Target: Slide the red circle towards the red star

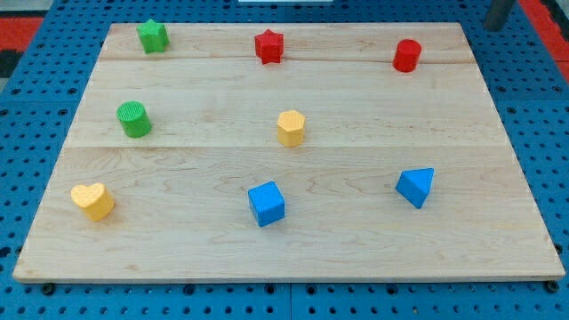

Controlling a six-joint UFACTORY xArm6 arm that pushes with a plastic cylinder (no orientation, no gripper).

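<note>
The red circle stands near the board's top right. The red star stands at the top middle, well to the circle's left. My rod enters at the view's top right corner, and my tip sits just beyond the board's top right corner. It is up and to the right of the red circle and does not touch it.
On the wooden board there are also a green star at top left, a green circle, a yellow hexagon, a yellow heart, a blue cube and a blue triangle. Blue pegboard surrounds the board.
</note>
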